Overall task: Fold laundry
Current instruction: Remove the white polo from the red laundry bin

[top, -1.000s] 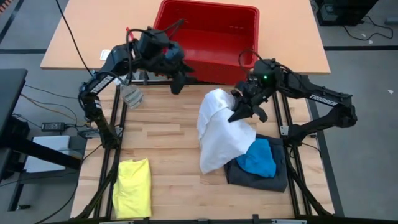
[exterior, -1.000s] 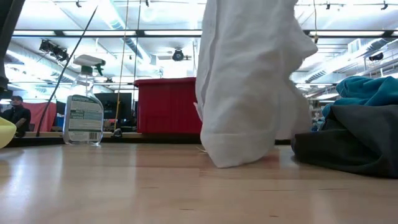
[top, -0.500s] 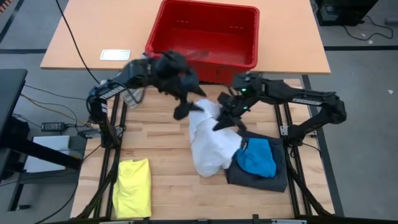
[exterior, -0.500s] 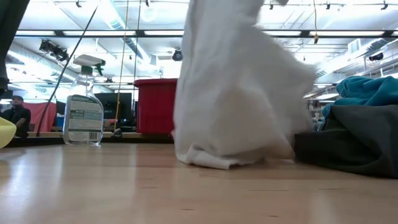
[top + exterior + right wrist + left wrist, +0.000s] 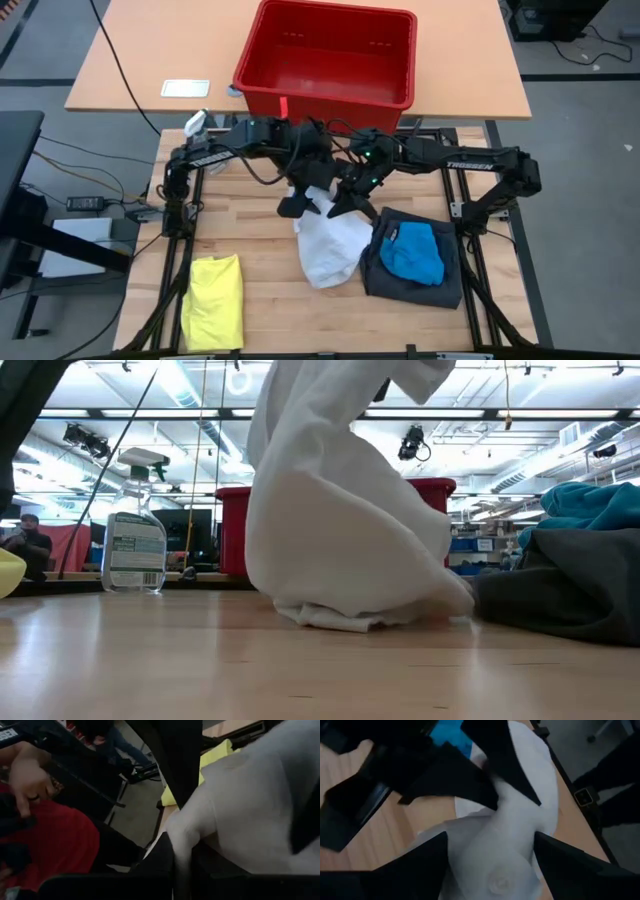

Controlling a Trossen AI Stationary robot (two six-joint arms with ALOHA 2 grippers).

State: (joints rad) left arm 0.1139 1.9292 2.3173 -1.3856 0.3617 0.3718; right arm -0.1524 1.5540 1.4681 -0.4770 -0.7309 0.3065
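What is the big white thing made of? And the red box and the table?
The white thing looks like soft, thin cloth: it hangs in folds and crumples where it meets the table. The red box looks like hard, smooth plastic with stiff straight walls. The table looks like pale wood, showing plank lines and grain, with a slightly shiny finish.

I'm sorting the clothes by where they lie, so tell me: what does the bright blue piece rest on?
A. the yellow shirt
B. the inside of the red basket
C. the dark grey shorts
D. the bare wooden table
C: in the high view the bright blue piece lies on top of the dark grey shorts, far from the yellow shirt and outside the red basket.
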